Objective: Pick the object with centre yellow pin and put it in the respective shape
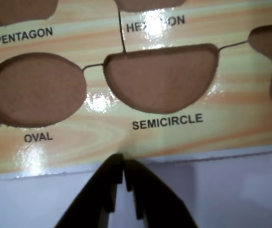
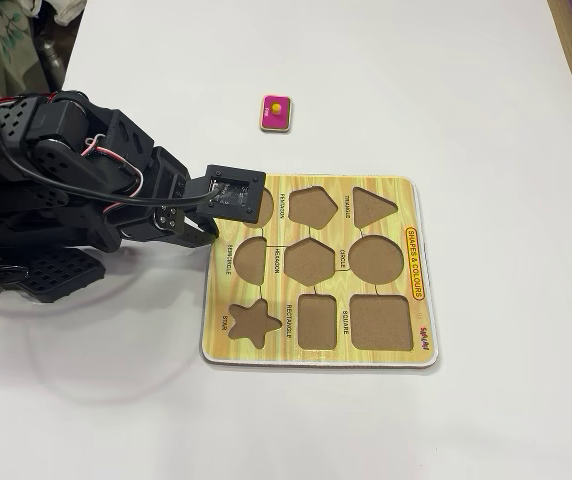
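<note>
Just beyond the black fingers (image 1: 124, 164), which are pressed together with nothing between them, the wrist view shows the puzzle board (image 1: 174, 137) edge and cutouts including the semicircle and oval. Only the fixed view shows the pink piece with the yellow knob (image 2: 275, 113), lying on the white table (image 2: 466, 90) well past the fingers, and the rectangle cutout (image 2: 316, 321) at the board's near side.

It looks like a home or hobby room. A plain white table (image 2: 446, 60) carries a child's puzzle board (image 2: 406, 350), and patterned cloth (image 2: 6, 35) lies past the table's far left corner.
</note>
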### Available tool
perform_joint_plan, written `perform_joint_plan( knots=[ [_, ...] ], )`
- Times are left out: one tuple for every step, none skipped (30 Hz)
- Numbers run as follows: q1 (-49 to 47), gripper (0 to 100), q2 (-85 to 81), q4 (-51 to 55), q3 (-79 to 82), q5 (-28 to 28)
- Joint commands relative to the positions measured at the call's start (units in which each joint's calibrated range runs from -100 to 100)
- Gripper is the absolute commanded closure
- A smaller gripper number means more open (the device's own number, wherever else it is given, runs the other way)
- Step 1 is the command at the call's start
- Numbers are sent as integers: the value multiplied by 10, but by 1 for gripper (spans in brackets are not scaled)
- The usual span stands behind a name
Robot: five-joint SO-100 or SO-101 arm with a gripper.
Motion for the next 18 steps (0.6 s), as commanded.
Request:
perform_joint_plan(
  knots=[
    [3, 99, 9, 10, 3, 2],
    [3, 99, 12, 9, 3, 2],
    [3, 99, 16, 6, 3, 0],
    [3, 99, 17, 6, 3, 0],
    [3, 99, 17, 6, 3, 0],
    [2, 99, 17, 6, 3, 1],
    [2, 99, 17, 6, 3, 1],
    [1, 99, 17, 6, 3, 2],
    [0, 99, 17, 6, 3, 2],
    [-1, 99, 18, 6, 3, 2],
    [-2, 99, 21, 6, 0, 2],
    [-3, 99, 30, 5, -3, 2],
    [-3, 99, 44, -2, -4, 1],
    [-4, 99, 62, -9, -6, -2],
    [-4, 99, 80, -13, -15, -2],
    [-4, 99, 101, -14, -29, -2],
    [-4, 99, 125, -13, -45, -2],
    [-4, 99, 145, -13, -59, -2]
  ],
)
